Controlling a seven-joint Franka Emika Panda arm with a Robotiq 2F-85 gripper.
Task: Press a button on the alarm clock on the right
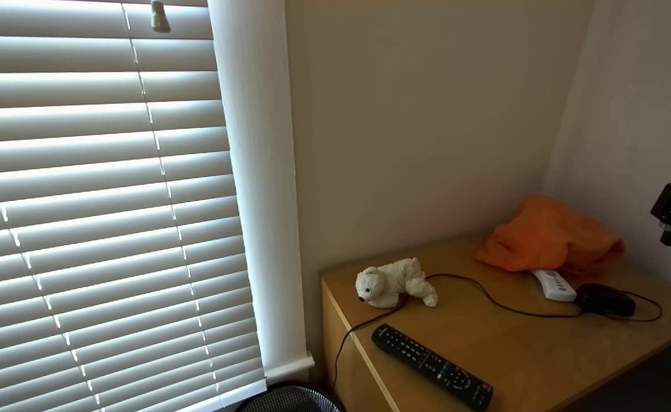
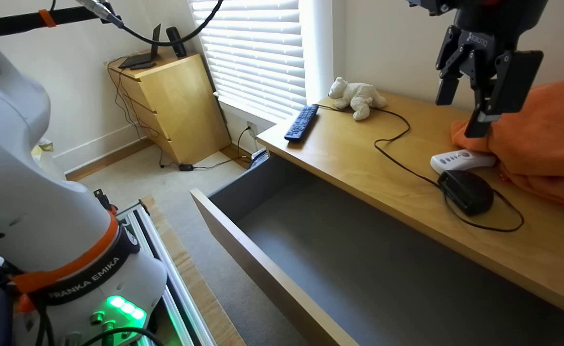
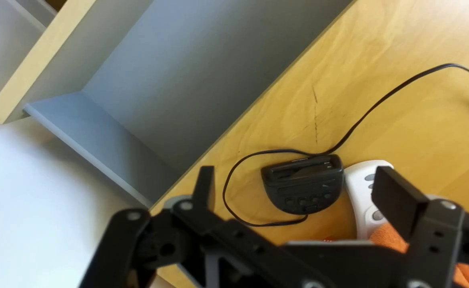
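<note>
Open drawer [image 2: 267, 270]: stood out below the wooden dresser top [image 2: 349, 149], its grey bottom and walls in sight; its front panel ran off the lower edge in an exterior view
Mesh bin [image 1: 289, 395]: black, beside the dresser; only its upper part showed above the lower edge, so its contents could not be told
Alarm clock [image 3: 303, 185]: was black and low, on the dresser top near the edge over the drawer, just beside the white remote [image 2: 462, 160]; the markings by its buttons were too small to read
Gripper [image 3: 298, 192]: was above the dresser top, fingers [image 1: 668, 236] spread well apart, the clock in the gap between them as the wrist view had it; in an exterior view it came in from the top edge
White remote: lay with one end under the orange cloth [image 2: 546, 144], its full length hidden
Orange cloth: was heaped up, cut off at the right in an exterior view
Black cord [image 3: 451, 65]: looped around one side of the clock and ran to the plush bear [image 1: 395, 283], where a stretch of it was hidden
Long black remote [image 1: 432, 366]: lay near the bear, its key labels too small to make out
</note>
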